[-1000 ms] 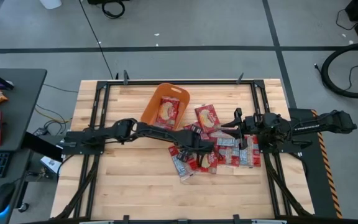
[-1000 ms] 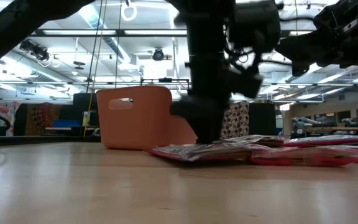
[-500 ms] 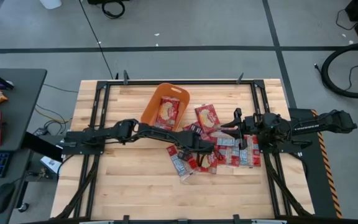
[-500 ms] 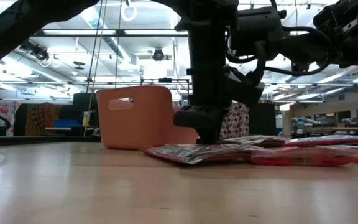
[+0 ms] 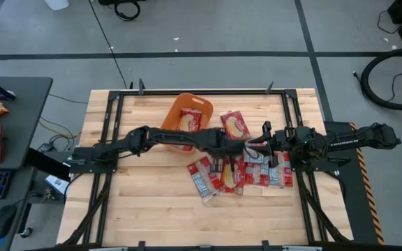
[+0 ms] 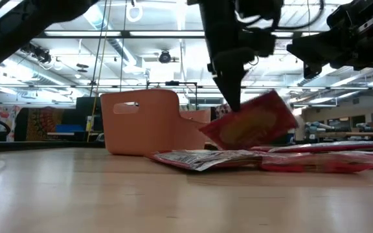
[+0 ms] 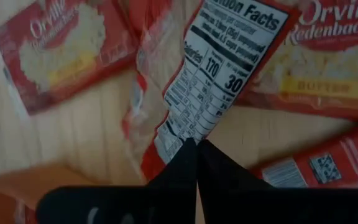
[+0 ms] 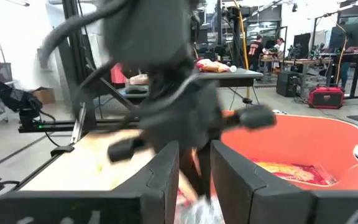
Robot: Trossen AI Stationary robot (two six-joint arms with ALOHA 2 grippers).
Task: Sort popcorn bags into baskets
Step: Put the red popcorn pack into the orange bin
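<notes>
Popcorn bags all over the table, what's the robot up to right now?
The left claw is shut on a popcorn bag and holds it above the table, near the orange basket. One bag already lies in the basket. The rest of the bags lie in a loose pile on the table. The right claw hangs open over the pile's right side, holding nothing.

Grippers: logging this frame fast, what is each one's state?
Left gripper: shut on a popcorn bag, lifted off the table.
Right gripper: open, empty, beside the pile.
</notes>
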